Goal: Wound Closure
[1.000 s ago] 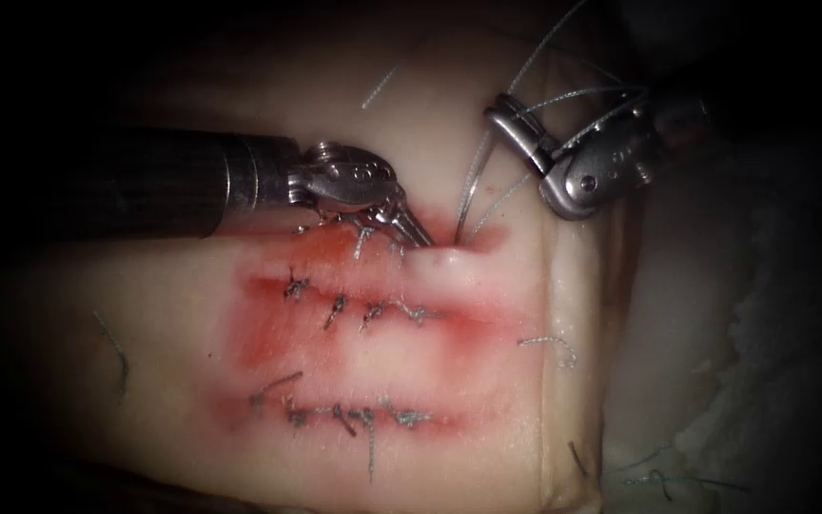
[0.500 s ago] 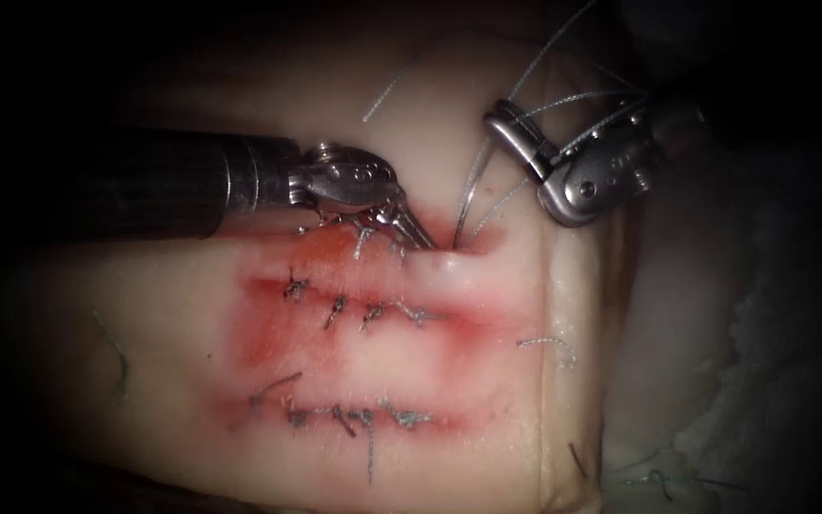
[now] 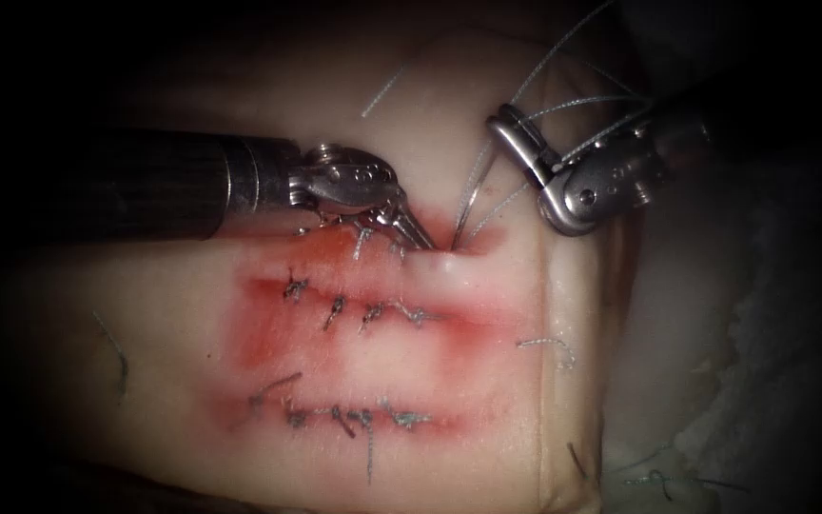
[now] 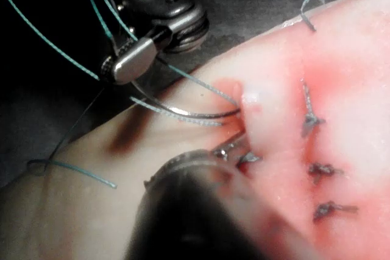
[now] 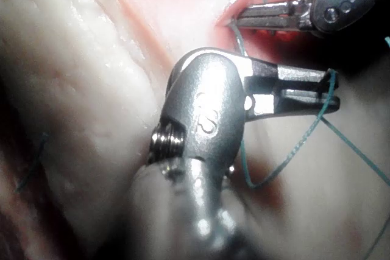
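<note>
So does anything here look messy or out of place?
Mostly loose thread: cut ends of thread lie on the tissue, and red fluid stains the stitched cuts. The needle stands in the tissue.

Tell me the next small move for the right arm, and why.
Probably a slight wrist roll of the right tool, to carry the needle farther along its own curve. Its jaws are shut on the needle near the rear end, and the tip is already in the tissue beside the left tool, whose closed jaws rest against the raised lip there.
</note>
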### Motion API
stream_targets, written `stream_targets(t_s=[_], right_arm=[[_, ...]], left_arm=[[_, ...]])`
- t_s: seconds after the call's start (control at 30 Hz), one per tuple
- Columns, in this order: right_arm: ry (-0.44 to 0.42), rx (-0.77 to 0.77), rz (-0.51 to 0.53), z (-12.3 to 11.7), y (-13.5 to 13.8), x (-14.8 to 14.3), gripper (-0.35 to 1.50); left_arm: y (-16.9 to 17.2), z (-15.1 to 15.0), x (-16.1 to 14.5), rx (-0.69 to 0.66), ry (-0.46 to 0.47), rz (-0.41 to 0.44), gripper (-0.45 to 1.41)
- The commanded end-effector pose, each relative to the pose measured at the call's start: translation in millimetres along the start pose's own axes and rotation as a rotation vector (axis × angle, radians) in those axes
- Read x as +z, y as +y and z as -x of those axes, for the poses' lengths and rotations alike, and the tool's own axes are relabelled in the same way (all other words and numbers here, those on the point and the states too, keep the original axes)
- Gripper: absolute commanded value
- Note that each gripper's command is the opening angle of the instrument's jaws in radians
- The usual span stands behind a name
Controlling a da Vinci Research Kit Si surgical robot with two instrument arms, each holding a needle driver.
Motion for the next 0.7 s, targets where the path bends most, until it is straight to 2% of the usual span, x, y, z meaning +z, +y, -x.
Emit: stream_targets(t_s=[0.03, 0.57, 0.7], right_arm=[[0.008, 0.003, 0.003, -0.6, 0.7, 0.2, -0.35], [0.050, 0.018, 0.009, -1.0, 1.4, -0.2, -0.35], [0.085, 0.033, 0.014, -1.2, 1.7, -0.3, -0.35]], left_arm=[[0.9, 0.5, 0.1, 0.003, -0.001, 0.002, -0.45], [0.8, 0.5, 0.1, 0.003, -0.001, 0.001, -0.45], [0.8, 0.5, 0.0, 0.004, -0.001, 0.000, -0.45]])
